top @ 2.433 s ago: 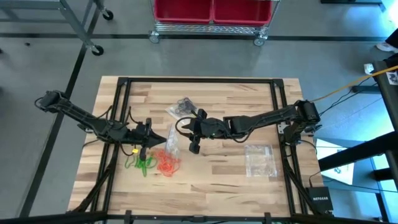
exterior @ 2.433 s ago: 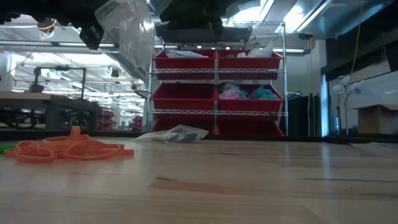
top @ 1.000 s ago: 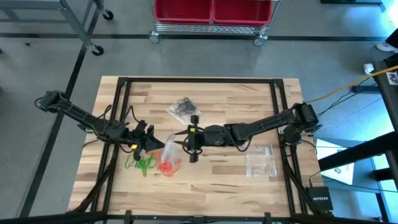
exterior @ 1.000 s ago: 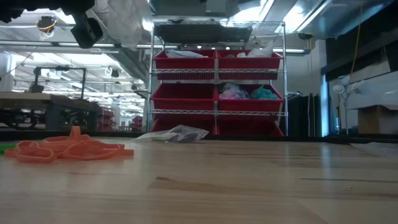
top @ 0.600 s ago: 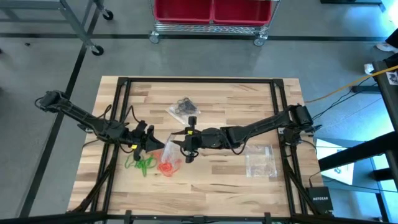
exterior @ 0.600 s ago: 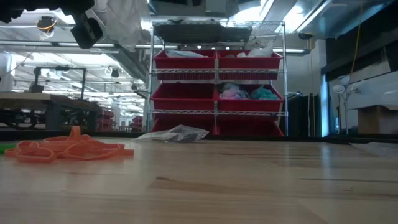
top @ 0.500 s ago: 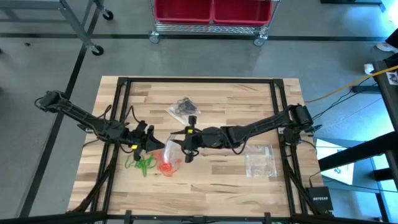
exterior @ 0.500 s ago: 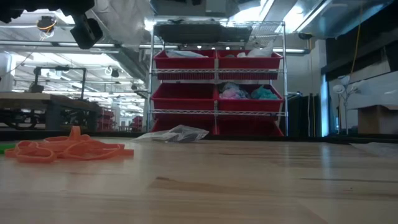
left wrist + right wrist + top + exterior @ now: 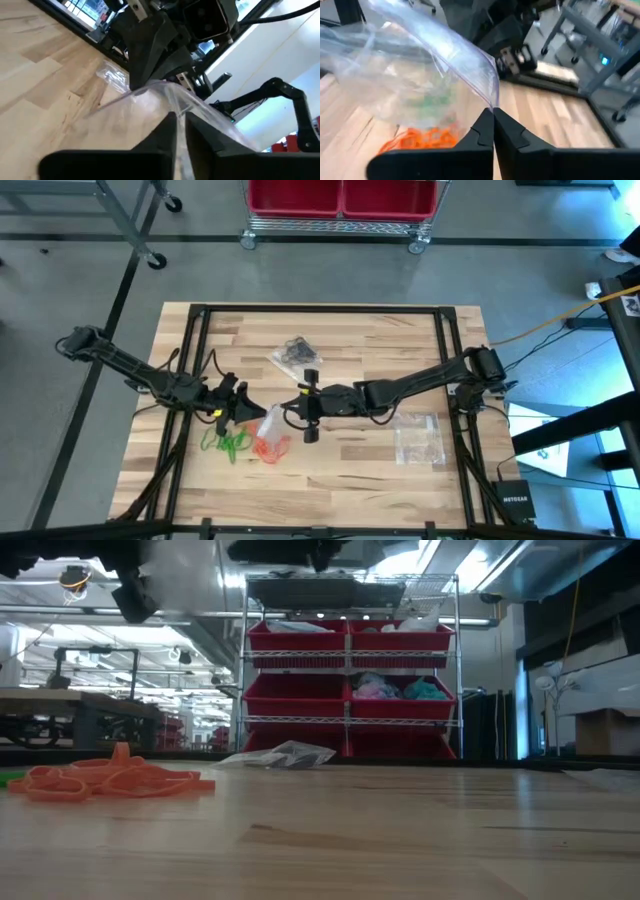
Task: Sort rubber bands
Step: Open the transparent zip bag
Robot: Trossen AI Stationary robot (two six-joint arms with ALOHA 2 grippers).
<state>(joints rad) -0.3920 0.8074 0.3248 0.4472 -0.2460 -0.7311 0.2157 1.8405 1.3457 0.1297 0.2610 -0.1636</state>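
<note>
A clear plastic bag [image 9: 272, 420] hangs above the table's left-centre between my two grippers. My left gripper [image 9: 248, 408] is shut on it from the left and my right gripper [image 9: 291, 410] from the right. Under and beside the bag, loose orange rubber bands [image 9: 270, 448] and green rubber bands [image 9: 228, 443] lie in small heaps on the wood. In the right wrist view the orange bands [image 9: 420, 141] show through the bag [image 9: 410, 75]. Black rubber bands [image 9: 295, 348] lie in another clear bag farther back. My left gripper pinches the bag's upper edge [image 9: 174, 104] between its two fingers, coming level from the table's left. The bag is lifted clear of the table and stretches across to the other gripper. My right gripper pinches the bag's rim [image 9: 490, 99] between its shut fingers, coming from the table's right and slanting a little downward. The film hangs away from the fingers, clear of the table; one layer or two, I cannot tell.
A flat clear bag [image 9: 418, 435] lies on the table's right side. Dark frame rails [image 9: 195, 370] run along the table's left and right sides. A wire shelf with red bins [image 9: 345, 690] stands beyond the far edge.
My right gripper has gone toward the table's near edge, up to the bag that my left gripper holds. The bag, which hung down in a fold below the left gripper, still hangs, now pinched by the right gripper too.
</note>
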